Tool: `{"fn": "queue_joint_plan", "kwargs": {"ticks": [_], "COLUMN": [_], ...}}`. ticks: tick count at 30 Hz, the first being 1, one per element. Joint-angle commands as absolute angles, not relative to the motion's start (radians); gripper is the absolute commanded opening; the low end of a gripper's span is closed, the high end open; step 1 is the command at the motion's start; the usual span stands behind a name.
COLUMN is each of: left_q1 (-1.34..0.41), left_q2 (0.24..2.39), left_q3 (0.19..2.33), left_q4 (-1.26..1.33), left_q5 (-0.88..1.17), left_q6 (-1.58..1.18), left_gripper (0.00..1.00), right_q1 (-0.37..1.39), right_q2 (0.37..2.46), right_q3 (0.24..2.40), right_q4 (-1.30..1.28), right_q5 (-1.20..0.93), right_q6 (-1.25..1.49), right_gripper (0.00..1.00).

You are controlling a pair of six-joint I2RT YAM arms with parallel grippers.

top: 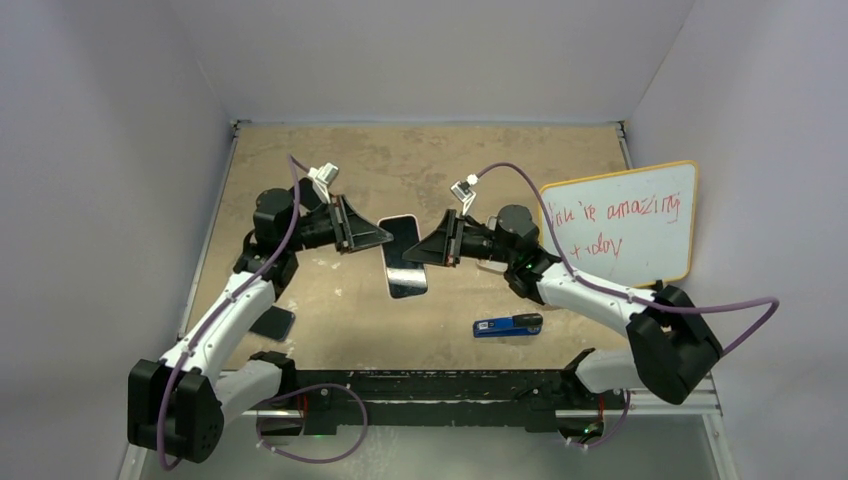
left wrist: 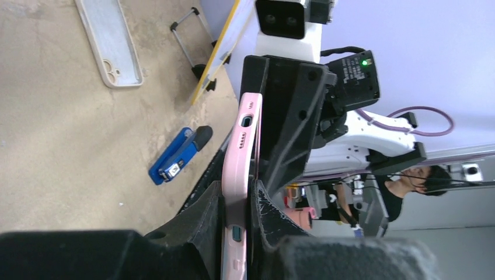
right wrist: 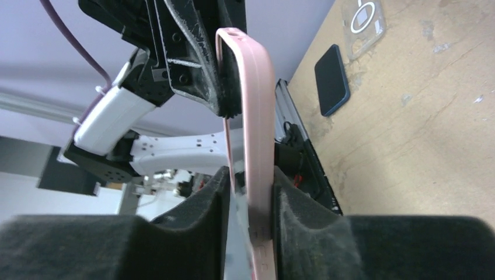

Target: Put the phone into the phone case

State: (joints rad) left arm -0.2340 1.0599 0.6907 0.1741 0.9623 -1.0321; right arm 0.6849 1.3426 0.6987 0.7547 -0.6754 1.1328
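Both claws meet above the middle of the counter [top: 330,170] around one load. The left claw [top: 388,238] is clamped on the phone case [left wrist: 238,151], whose pink edge stands upright between its two pads; the right claw [top: 418,250] is loosened around the same case from the opposite side, its fingers just beyond the left claw's tips. From above, the dark face of the phone [top: 402,232] shows inside a pale rim, held off the counter by the left claw; whether it is fully seated in the case cannot be told. Below and to the outer side of the right claw, a blue object [top: 508,326] lies on the counter. A whiteboard [top: 620,225] with red writing stands behind the right arm. A dark flat slab [top: 272,322] lies near the left arm, behind its claw. A pale empty case [left wrist: 111,44] rests on the counter, well beyond the left claw.
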Motion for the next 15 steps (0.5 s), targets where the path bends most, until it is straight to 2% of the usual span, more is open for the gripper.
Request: {"fn": "queue_joint_plan", "kwargs": {"ticks": [1, 3, 6, 9, 15], "left_q1": [-0.238, -0.238, -0.238, -0.238, -0.238], "left_q2": [1.031, 1.024, 1.029, 1.043, 1.069], "left_q3": [0.652, 0.634, 0.614, 0.598, 0.588], "left_q4": [0.291, 0.367, 0.460, 0.541, 0.624], "left_q5": [0.913, 0.880, 0.836, 0.800, 0.757], "left_q6": [-1.091, -1.142, -1.205, -1.251, -1.291], "left_gripper": [0.00, 0.00, 0.00, 0.00, 0.00], "right_q1": [0.693, 0.696, 0.711, 0.729, 0.749], "right_q2": [1.308, 1.295, 1.280, 1.271, 1.270], "right_q3": [0.721, 0.689, 0.633, 0.593, 0.559], "right_q4": [0.825, 0.815, 0.830, 0.863, 0.888], "right_q5": [-0.687, -0.672, -0.641, -0.601, -0.537], "right_q6": [1.137, 1.143, 1.176, 1.222, 1.304], "right_gripper": [0.41, 0.56, 0.68, 0.69, 0.65]}}
